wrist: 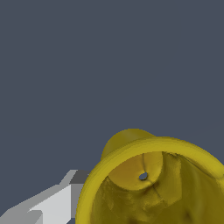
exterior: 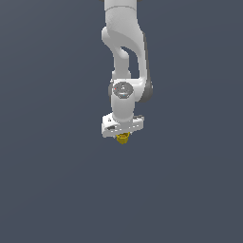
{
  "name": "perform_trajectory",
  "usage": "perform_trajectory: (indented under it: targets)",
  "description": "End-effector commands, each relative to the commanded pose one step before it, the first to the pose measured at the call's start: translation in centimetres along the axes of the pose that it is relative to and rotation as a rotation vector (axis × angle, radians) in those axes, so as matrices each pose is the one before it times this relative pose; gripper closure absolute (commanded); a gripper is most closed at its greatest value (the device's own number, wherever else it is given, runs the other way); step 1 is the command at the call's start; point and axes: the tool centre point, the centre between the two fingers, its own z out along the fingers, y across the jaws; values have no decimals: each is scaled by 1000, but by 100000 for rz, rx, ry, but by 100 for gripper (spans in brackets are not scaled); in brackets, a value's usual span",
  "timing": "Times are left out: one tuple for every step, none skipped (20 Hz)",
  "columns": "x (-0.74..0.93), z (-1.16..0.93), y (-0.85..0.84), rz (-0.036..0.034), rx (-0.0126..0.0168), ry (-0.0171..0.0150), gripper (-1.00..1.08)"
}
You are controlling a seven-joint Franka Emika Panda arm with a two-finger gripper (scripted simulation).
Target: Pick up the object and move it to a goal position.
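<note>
My arm [exterior: 124, 57] hangs straight down over a plain grey surface [exterior: 47, 190]. The small yellow cup [exterior: 123, 138] sits just under my hand, hollow top up, apparently pinched between my fingers [wrist: 52, 203] for carrying; the grip itself is hidden.

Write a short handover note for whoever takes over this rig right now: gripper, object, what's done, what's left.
Gripper: the small yellow hollow cup-like cylinder sits directly under the white hand; the exterior view hides the fingers, so the grasp is unconfirmed.
Cup: the wrist view looks into its open top, one grey finger beside it.
Done: arm is at the cup.
Left: confirm the grip, carry to goal; no goal marker is visible.
</note>
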Motion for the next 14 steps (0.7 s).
perform_trajectory:
  targets:
    - [-1106, -938, 232, 31, -58, 183, 108]
    - [-517, -388, 92, 0, 0, 0, 108]
    - [-489, -372, 89, 0, 0, 0, 108]
    - [-459, -355, 86, 0, 0, 0, 108]
    - [-428, -336, 83, 0, 0, 0, 108]
    - [-396, -314, 78, 0, 0, 0, 108]
    - [-363, -288, 72, 0, 0, 0, 108]
    - [-328, -261, 65, 0, 0, 0, 108]
    - [-292, -233, 58, 0, 0, 0, 108]
    - [-255, -205, 52, 0, 0, 0, 108]
    - [-218, -178, 45, 0, 0, 0, 108]
    - [-181, -150, 39, 0, 0, 0, 108]
    - [-143, -124, 33, 0, 0, 0, 108]
    - [-106, -97, 27, 0, 0, 0, 108]
